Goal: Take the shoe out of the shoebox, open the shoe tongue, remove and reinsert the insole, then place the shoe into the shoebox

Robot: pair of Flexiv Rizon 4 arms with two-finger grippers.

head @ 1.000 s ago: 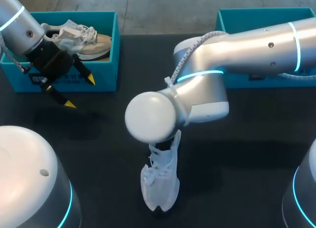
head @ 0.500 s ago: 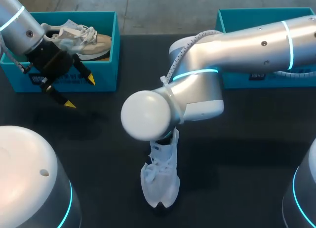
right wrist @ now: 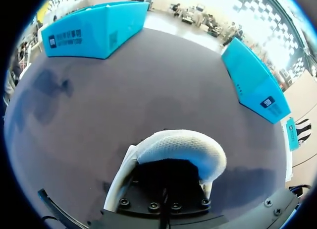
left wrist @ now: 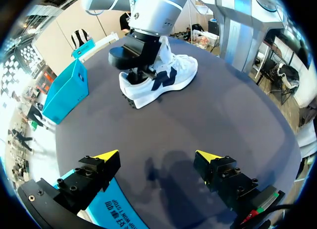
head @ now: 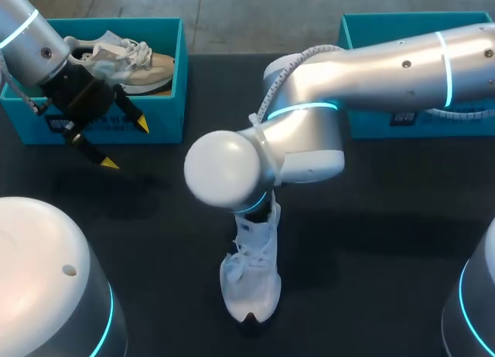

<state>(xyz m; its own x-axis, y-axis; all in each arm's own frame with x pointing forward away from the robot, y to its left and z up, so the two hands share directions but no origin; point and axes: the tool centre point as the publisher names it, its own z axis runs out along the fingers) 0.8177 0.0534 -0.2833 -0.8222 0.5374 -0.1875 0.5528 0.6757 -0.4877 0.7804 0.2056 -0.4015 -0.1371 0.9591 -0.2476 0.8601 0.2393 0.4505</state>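
A white shoe with a dark side mark stands on the dark table near the front middle. My right arm comes in over it, and its wrist covers the shoe's opening in the head view. My right gripper is pushed down into the opening behind the white padded collar. Its tips are hidden inside, and I cannot see anything held between them. My left gripper hangs open and empty in front of the left blue shoebox; its yellow fingertips stand wide apart, well short of the shoe.
A beige shoe lies in the left shoebox. A second blue shoebox stands at the back right, partly behind my right arm. Bare dark table lies between my left gripper and the white shoe.
My right arm has shifted a little to the left, and the white shoe under it has stayed nearly in place. The left arm has not moved.
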